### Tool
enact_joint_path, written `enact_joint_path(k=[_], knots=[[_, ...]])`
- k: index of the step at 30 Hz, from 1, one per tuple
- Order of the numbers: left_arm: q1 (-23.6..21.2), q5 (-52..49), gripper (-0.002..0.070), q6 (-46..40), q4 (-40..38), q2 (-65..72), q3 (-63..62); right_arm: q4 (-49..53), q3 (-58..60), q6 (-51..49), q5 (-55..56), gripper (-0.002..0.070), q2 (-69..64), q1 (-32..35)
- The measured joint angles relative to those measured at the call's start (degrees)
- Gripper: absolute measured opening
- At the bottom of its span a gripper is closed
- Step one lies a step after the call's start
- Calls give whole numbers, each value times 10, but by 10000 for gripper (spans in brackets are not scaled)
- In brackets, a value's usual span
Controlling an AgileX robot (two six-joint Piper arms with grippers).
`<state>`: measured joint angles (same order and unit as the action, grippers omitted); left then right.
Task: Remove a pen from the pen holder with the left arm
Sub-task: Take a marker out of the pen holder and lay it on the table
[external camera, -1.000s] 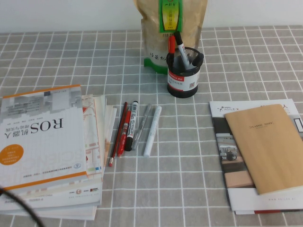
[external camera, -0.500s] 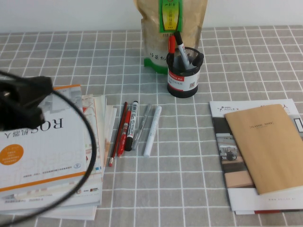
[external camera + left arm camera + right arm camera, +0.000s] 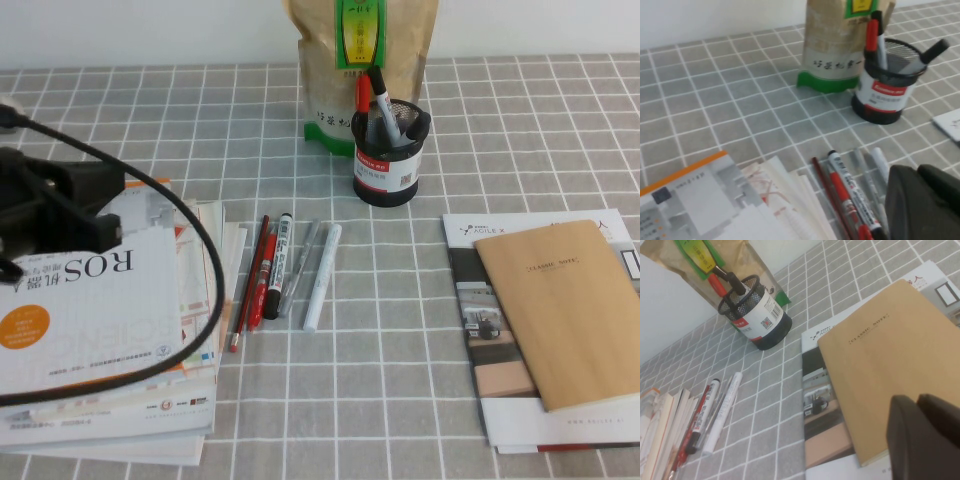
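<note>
Left pincer [image 3: 918,174], pressed together, hovers over books [image 3: 100,300] at the left edge of the surface [image 3: 380,400]; right pincer [image 3: 916,401], likewise together, above the notebook [image 3: 880,360].

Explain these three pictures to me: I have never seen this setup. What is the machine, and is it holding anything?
It is a robot with two arms, each ending in a two-fingered tool. One picture looks down from a raised camera; the others come from a camera on each wrist. On the table: a pen holder with pens, a bag behind it, loose pens, books on the left, a notebook on a brochure on the right. The left tool hangs over the books, shut, empty. The right tool hangs near the notebook, also shut, empty.
</note>
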<state>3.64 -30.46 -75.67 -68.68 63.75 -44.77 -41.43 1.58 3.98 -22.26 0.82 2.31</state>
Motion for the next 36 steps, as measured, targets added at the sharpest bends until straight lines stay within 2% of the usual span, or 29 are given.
enact_joint_path(k=[4, 8, 9, 12, 14, 15, 22, 24, 26, 28, 32, 36], knots=[[62, 92, -3, 85, 80, 0, -2, 0, 0, 0, 0, -13, 0, 0], [132, 169, -3, 211, 205, 13, -3, 0, 0, 0, 0, -13, 0, 0], [157, 197, -3, 286, 270, 20, -3, 0, 0, 0, 0, -13, 0, 0], [198, 249, -3, 465, 417, 42, -3, 0, 0, 0, 0, -13, 0, 0], [213, 285, -3, 603, 515, 58, -3, 0, 0, 0, 0, -13, 0, 0], [218, 305, -3, 701, 592, 70, -3, 0, 0, 0, 0, -13, 0, 0], [208, 485, -3, 1196, 1009, 155, -26, 0, 0, 0, 0, -13, 0, 0], [201, 535, 6, 1291, 1106, 194, -56, 0, 0, 0, 0, -13, 0, 0], [198, 572, 36, 1346, 1167, 231, -86, 0, 0, 0, 0, -13, 0, 0], [197, 589, 90, 1364, 1203, 270, -118, 0, 0, 0, 0, -13, 0, 0], [197, 600, 225, 1370, 1225, 332, -168, 0, 0, 0, 0, -13, 0, 0], [198, 605, 394, 1361, 1229, 383, -201, 0, 0, 0, 0, -13, 0, 0]])
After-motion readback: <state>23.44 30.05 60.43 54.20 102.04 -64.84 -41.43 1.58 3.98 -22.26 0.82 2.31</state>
